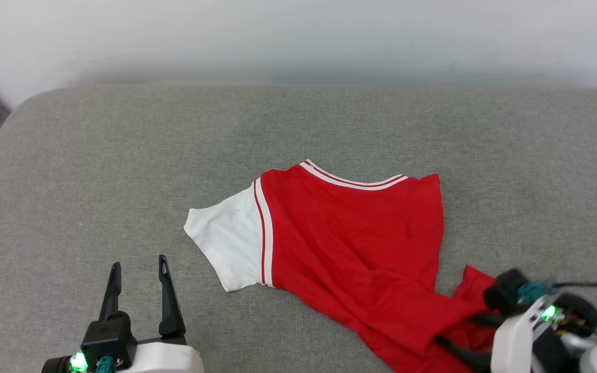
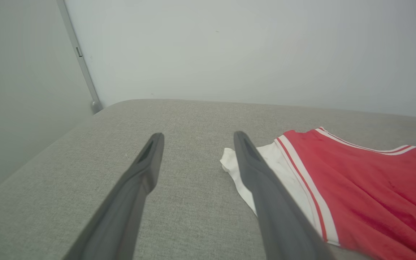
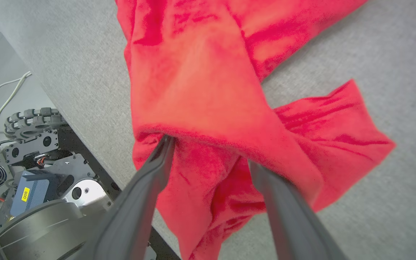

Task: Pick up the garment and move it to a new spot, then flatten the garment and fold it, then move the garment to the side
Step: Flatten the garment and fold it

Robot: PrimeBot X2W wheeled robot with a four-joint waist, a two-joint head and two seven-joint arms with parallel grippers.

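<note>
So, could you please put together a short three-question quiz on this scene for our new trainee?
1. True or false: the left tool is shut on the shirt.
2. Pick one. The right tool is: A, shut tight; B, open, with red cloth draped over its tips; C, open over bare cushion, clear of the shirt.
3. In one word, what colour is the cushion under the shirt?

Key
1. False: it stands open over bare cushion, beside the shirt and not touching it.
2. B.
3. Grey.
</note>
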